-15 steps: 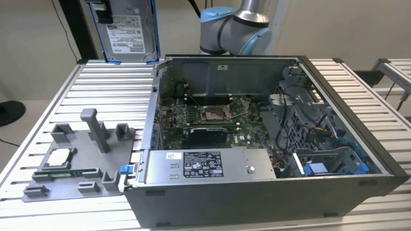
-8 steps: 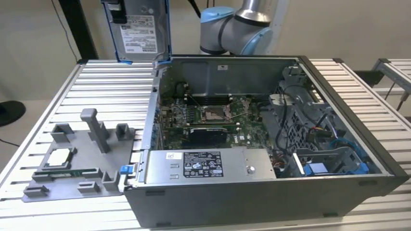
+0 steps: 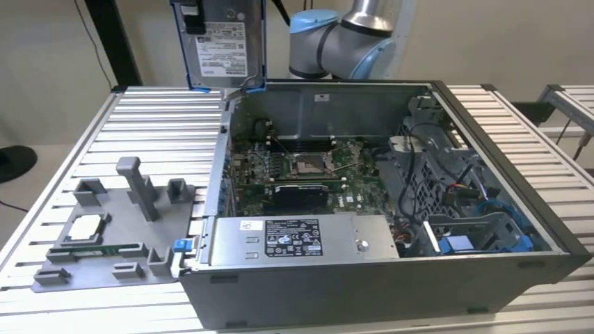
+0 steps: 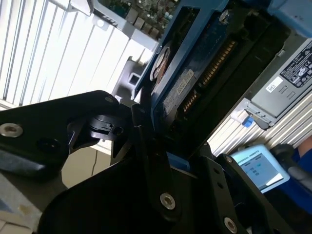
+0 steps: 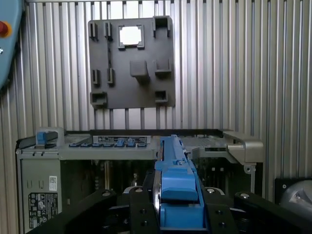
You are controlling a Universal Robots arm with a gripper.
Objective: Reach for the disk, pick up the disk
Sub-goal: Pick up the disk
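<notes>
In the exterior view the Universal Robots arm (image 3: pixel 346 43) stands at about twelve o'clock from the middle of the computer case (image 3: pixel 371 278), behind its rear wall. Its joint housings are grey with a pale blue end cap, and a silver link rises from them past the frame's upper edge. In the first wrist view the gripper (image 5: pixel 178 195) has its black fingers (image 5: pixel 139 207) pressed against both sides of the disk (image 5: pixel 176 165), which stands on edge between them. In the second wrist view the black finger linkages, pinned with silver screws, clamp the disk's edge.
</notes>
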